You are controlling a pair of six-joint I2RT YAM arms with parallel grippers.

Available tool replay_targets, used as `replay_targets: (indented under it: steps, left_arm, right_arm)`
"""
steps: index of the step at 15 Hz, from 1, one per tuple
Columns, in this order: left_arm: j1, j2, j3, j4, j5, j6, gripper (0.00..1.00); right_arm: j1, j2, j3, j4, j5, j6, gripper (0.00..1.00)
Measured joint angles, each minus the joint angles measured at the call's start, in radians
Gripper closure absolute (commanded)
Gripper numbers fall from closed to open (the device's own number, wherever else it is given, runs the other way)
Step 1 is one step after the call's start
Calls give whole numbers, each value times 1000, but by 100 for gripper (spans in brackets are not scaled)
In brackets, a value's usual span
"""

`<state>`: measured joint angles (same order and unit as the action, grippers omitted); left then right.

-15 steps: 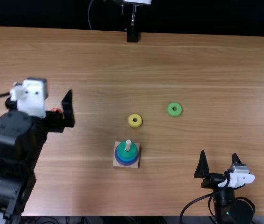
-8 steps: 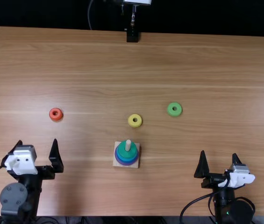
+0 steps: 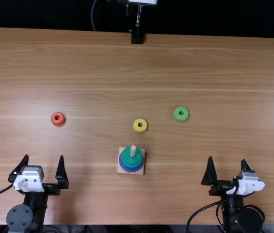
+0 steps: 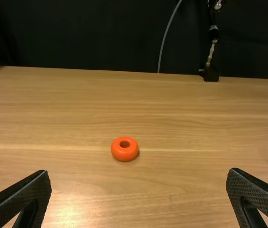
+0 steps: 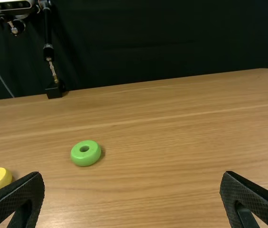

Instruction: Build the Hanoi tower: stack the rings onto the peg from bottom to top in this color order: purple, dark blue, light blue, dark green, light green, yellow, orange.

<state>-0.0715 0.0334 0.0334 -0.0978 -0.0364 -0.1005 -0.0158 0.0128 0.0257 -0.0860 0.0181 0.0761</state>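
Observation:
In the top view my left gripper (image 3: 45, 164) stands open near the table's front left, and my right gripper (image 3: 227, 167) open at the front right. Between them is the wooden base (image 3: 139, 171), whose peg (image 3: 133, 151) holds a dark green ring (image 3: 128, 158) above blue and purple ones. Beyond it lie the yellow ring (image 3: 140, 130) and light green ring (image 3: 185, 119); the orange ring (image 3: 58, 123) is farther left. The left wrist view has the left gripper (image 4: 139, 183) and orange ring (image 4: 124, 154); the right wrist view has the right gripper (image 5: 131, 183) and light green ring (image 5: 86, 158).
The wooden table (image 3: 214, 63) extends behind and between the loose rings. At its far edge stands a black mount (image 3: 137, 37) with a thin metal post. Cables run beside both arms.
The left arm has drawn back from the orange ring toward the front edge, uncovering that ring, then shifted slightly nearer the edge. The right arm and the rings have stayed where they were.

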Motion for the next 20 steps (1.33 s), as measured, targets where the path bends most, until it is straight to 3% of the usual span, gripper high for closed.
replay_targets:
  steps: [3,9,20]
  left_arm:
    - [0,-21,-1,2,18,2,0]
    - [0,-21,-1,2,19,42,0]
    - [0,-21,-1,3,18,48,0]
  right_arm:
    - [0,0,0,1,1,0,0]
    - [0,0,0,0,0,0,0]
    - [0,0,0,0,1,0,0]
